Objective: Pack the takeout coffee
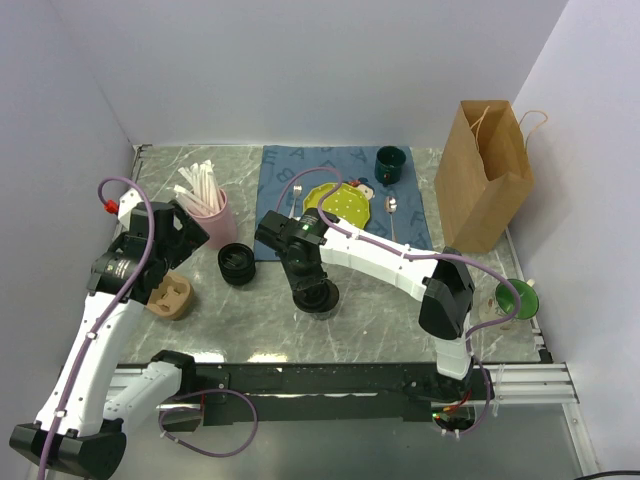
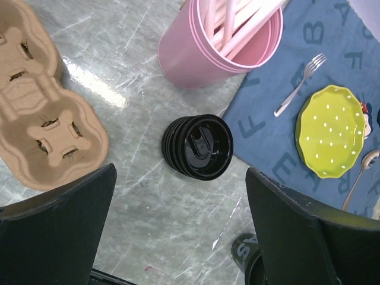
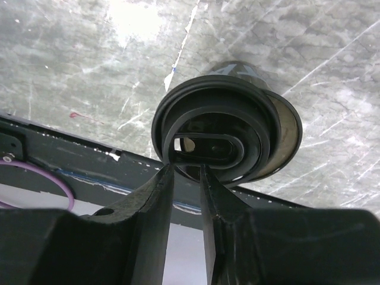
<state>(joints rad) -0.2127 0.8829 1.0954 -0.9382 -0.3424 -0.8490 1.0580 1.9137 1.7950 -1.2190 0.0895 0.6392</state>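
Right gripper [image 3: 185, 172]: I hung over the takeout coffee [image 1: 320, 300], my fingers pointing down at the near rim of its lid [image 3: 217, 116].
Right jaws: they stood a narrow slit apart with the tips right at the lid's edge. I could not tell whether they pinched that edge or only touched it.
Takeout coffee: it stood upright on the marble table [image 1: 200, 330], in front of the blue mat [image 2: 285, 77] and near the table's front edge.
Lid: black and round, it sat crooked on the cup, so a crescent of the cup's rim showed beside it.
Left gripper [image 2: 181, 187]: I hovered above the table with my jaws spread wide and nothing between them.
Stack of black lids [image 2: 198, 146]: it lay below my left fingers, just off the mat's edge, to the left of the coffee.
Pink cup [image 2: 202, 53]: it held white straws [image 2: 237, 24] and stood just behind the lids.
Cardboard cup carrier [image 2: 41, 113]: it lay flat, left of the lids and well apart from the coffee.
On the mat: a yellow-green plate [image 2: 331, 130], a fork [image 2: 300, 86], a spoon [image 2: 365, 166] and, toward the back, a dark green mug [image 1: 389, 163].
Paper bag [image 1: 485, 185]: it stood upright at the far right, well apart from the coffee.
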